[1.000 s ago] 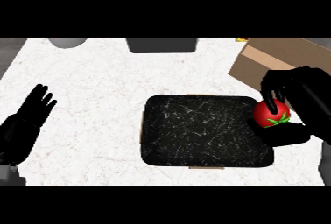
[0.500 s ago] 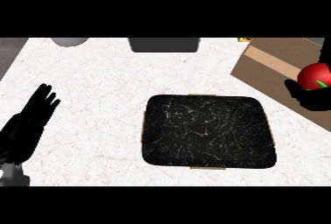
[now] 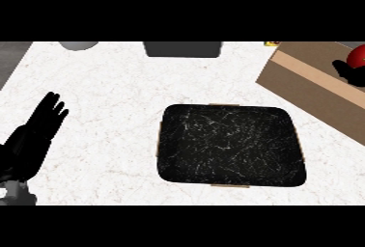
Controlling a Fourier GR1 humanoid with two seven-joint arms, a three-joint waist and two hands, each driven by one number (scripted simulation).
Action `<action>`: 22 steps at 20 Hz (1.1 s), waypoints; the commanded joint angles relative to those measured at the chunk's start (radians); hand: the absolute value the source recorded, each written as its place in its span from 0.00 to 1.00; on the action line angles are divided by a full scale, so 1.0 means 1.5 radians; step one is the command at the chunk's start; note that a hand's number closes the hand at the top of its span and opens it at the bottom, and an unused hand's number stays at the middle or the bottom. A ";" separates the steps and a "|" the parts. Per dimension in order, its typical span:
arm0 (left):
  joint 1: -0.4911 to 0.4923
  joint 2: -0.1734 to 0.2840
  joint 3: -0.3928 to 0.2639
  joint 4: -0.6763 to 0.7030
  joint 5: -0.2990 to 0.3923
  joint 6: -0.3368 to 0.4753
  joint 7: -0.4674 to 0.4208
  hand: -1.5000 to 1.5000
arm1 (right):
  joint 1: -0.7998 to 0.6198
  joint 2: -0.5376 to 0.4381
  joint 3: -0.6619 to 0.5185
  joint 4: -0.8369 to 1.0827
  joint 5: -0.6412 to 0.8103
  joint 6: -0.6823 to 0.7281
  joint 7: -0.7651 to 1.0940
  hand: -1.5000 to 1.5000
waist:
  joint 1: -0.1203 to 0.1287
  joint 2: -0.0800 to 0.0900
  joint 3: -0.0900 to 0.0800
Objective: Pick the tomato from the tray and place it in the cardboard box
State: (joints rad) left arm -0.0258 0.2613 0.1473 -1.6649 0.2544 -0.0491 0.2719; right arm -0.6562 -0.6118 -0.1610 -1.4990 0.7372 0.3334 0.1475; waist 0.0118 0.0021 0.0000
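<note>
Head view first: our tray point(image 3: 231, 144) sits bare and dark in the middle of the counter point(image 3: 107, 96), so the pick looks done. We see the tomato point(image 3: 357, 55) at the far right edge, over the open cardboard box point(image 3: 306, 79), with our right hand point(image 3: 349, 72) dark beneath and beside it; we cannot tell whether those fingers are curled round it or already off it. What remains, as we judge it, is letting go inside the box and pulling away. Our left hand point(image 3: 35, 135) rests at the left, fingers straight, holding nothing.
</note>
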 commanded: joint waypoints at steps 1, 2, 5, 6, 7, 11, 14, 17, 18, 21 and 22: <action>0.003 -0.014 -0.005 -0.027 -0.011 0.020 0.021 0.50 | -0.002 0.011 0.003 0.118 0.041 -0.096 -0.096 1.00 | 0.002 0.001 0.000; -0.004 -0.003 0.011 -0.029 0.005 0.005 0.029 0.50 | -0.005 0.018 0.006 0.105 0.035 -0.079 -0.089 1.00 | -0.001 0.000 0.000; 0.017 0.008 0.033 0.012 0.015 -0.034 -0.018 0.50 | -0.018 0.020 0.006 0.158 0.040 -0.095 -0.124 1.00 | -0.001 0.000 0.000; -0.019 -0.008 0.008 0.044 -0.011 -0.020 -0.024 0.50 | -0.059 0.001 -0.012 0.245 0.037 -0.106 -0.163 1.00 | 0.000 0.001 0.000; 0.025 -0.003 0.015 -0.004 0.008 -0.031 -0.004 0.50 | -0.039 -0.004 -0.014 0.263 0.050 -0.126 -0.180 1.00 | 0.003 0.001 0.000; -0.026 0.001 0.013 -0.009 0.006 -0.014 0.036 0.50 | -0.085 0.025 -0.008 0.397 0.056 -0.160 -0.227 1.00 | 0.007 0.002 0.000; -0.001 -0.017 -0.003 -0.002 -0.005 -0.018 0.014 0.50 | -0.052 0.038 0.005 0.436 0.055 -0.119 -0.218 1.00 | 0.006 0.002 0.000; -0.019 -0.002 0.020 0.022 -0.002 -0.023 0.002 0.50 | -0.061 0.038 -0.014 0.499 0.066 -0.123 -0.167 0.00 | 0.005 0.003 0.000; -0.005 0.006 0.028 0.015 0.012 -0.038 0.009 0.50 | -0.079 0.026 -0.015 0.533 0.070 -0.117 -0.182 0.00 | 0.008 0.003 0.000; -0.015 -0.020 0.005 0.016 -0.014 -0.022 -0.014 0.50 | -0.078 0.005 -0.021 0.630 0.071 -0.156 -0.317 0.00 | 0.009 0.005 0.001; -0.013 -0.003 0.032 0.043 0.007 -0.047 -0.021 0.50 | -0.091 0.008 -0.025 0.603 0.056 -0.127 -0.313 0.00 | 0.003 0.002 0.000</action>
State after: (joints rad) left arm -0.0411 0.2537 0.1760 -1.6352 0.2540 -0.0962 0.2642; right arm -0.7686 -0.5849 -0.1844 -0.6757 0.8371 0.1254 -0.2315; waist 0.0212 0.0070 0.0009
